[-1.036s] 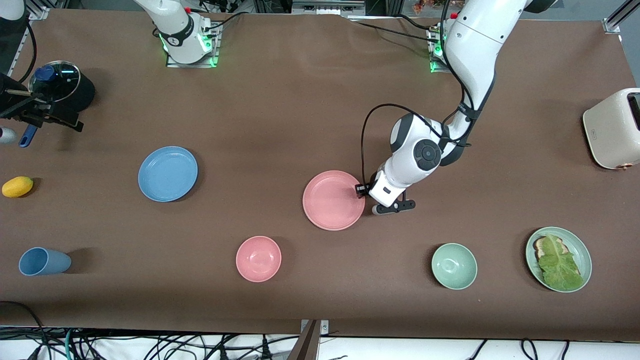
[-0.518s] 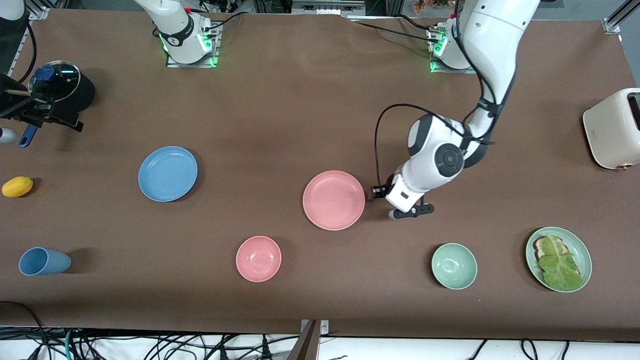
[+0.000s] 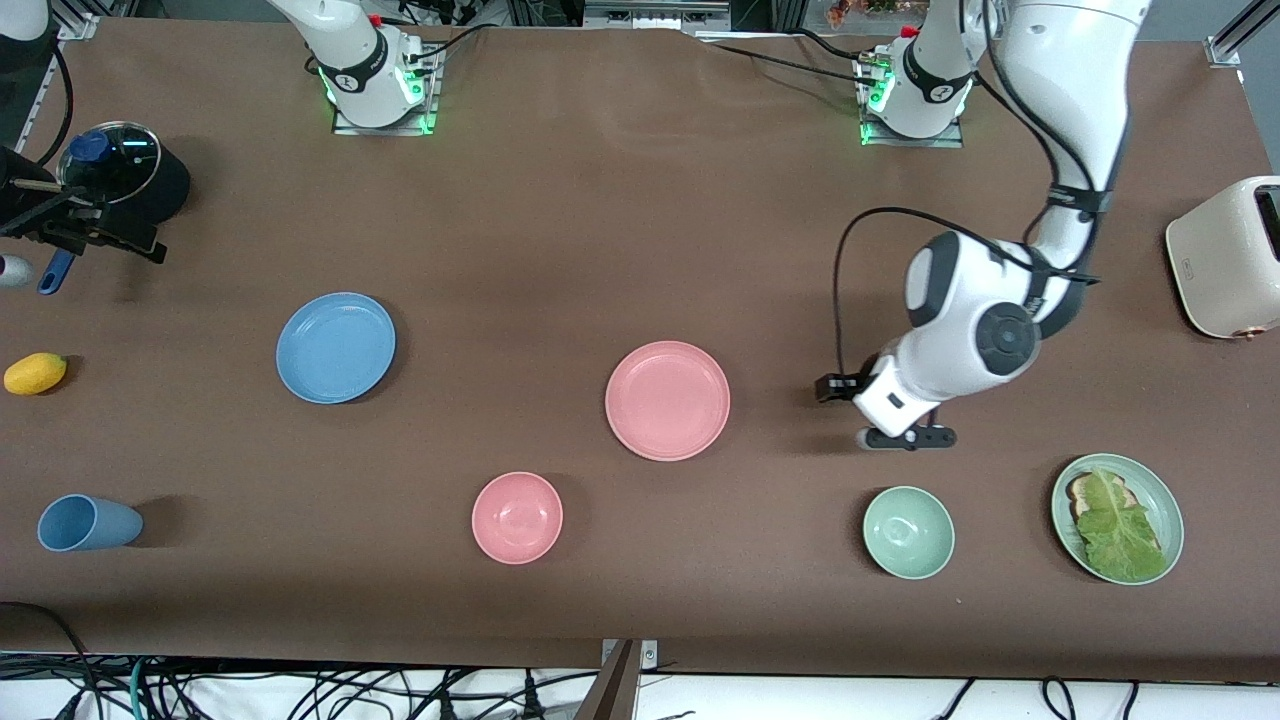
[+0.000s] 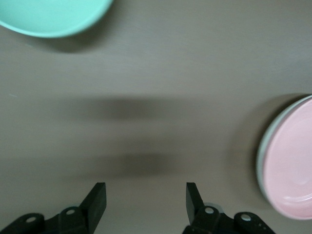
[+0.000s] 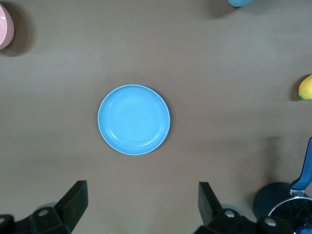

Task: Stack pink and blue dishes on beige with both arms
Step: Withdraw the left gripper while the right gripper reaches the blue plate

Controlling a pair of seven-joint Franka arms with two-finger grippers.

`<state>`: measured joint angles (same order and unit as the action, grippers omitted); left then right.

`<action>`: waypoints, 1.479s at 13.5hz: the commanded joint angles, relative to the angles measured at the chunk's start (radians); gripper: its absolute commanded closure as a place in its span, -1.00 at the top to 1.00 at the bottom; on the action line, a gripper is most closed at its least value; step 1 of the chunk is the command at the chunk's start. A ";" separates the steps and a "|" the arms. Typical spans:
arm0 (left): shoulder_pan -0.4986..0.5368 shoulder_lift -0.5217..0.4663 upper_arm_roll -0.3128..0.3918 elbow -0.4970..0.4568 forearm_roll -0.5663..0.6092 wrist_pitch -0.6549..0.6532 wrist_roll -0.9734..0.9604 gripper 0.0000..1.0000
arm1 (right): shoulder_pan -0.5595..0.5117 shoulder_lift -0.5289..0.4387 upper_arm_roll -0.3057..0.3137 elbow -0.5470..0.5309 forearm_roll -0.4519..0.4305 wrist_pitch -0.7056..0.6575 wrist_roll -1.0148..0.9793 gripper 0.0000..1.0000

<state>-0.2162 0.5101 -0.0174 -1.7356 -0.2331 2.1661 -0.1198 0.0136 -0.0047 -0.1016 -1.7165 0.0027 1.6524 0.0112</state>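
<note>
The left end effector [image 4: 146, 202] hangs released over bare table [image 3: 600, 220] beside the pink plate [image 3: 667, 400], while the right end effector [image 5: 144, 202], released, waits above the blue plate [image 3: 335, 347].

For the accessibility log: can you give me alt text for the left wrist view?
The left hand, fingers open and empty, hangs over bare brown table. The pink plate shows at one edge, stacked on a pale plate whose rim peeks out beneath it; part of a green bowl shows at a corner.
</note>
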 commanded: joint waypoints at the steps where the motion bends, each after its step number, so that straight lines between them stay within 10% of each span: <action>1: 0.064 -0.056 -0.003 -0.015 0.018 -0.069 0.116 0.63 | -0.009 0.002 0.002 -0.005 -0.007 0.004 -0.017 1.00; 5: 0.121 -0.071 0.056 -0.015 0.034 -0.112 0.287 0.97 | -0.017 0.099 -0.012 -0.001 -0.004 0.024 -0.016 1.00; 20: 0.206 -0.185 0.096 0.182 0.090 -0.546 0.278 1.00 | -0.135 0.572 -0.040 -0.118 0.325 0.366 -0.318 0.87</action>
<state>-0.0045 0.3683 0.0797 -1.5575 -0.1784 1.6681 0.2302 -0.1073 0.5525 -0.1489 -1.8346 0.2767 2.0034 -0.2518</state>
